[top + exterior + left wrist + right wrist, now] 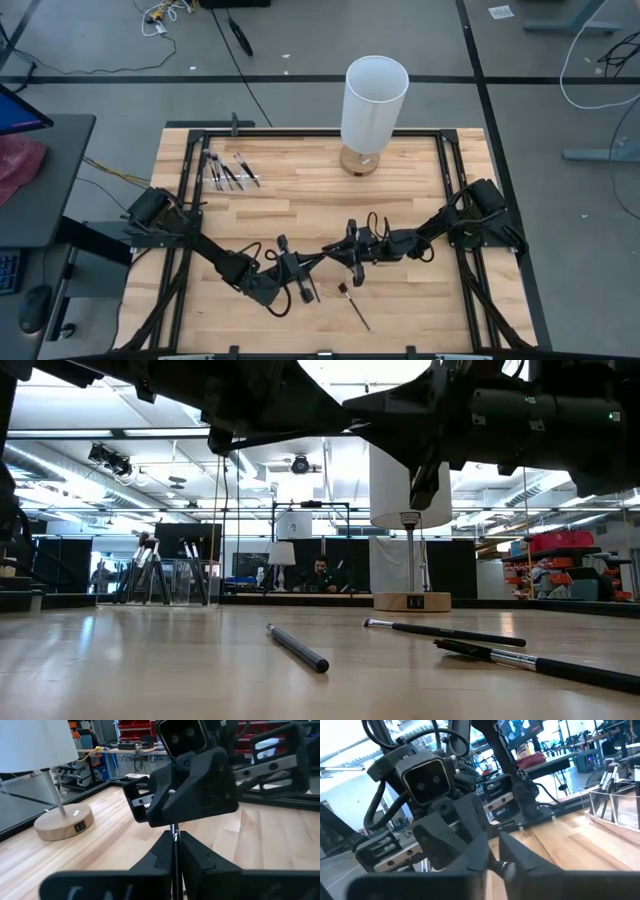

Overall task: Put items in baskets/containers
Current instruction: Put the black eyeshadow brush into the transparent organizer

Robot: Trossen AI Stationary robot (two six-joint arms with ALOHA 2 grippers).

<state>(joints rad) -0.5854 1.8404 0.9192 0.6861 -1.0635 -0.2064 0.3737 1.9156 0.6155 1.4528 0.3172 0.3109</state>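
Light butcher-block table (300,205), planks running side to side, framed in black rail, grey floor and loose cables around it. Across the low view, a workshop: tripods, shelving with red bins, a person seated far back. A white cylinder lamp (374,100) stands on its round wooden base at the far edge.

Both arms meet over the near middle. The left gripper (175,851) is pinched tight on a slim black brush (175,847), the handle rising straight between its matte, angular fingers. The right gripper (492,851) faces it nose to nose, its fingers drawn in around something small and shiny, but I cannot tell whether they have fully closed or what that is.

A loose brush (354,305) lies slantwise on the wood just in front of them; the low view shows three on the table. The clear container (228,170) sits far left, several brushes inside, thin see-through walls.
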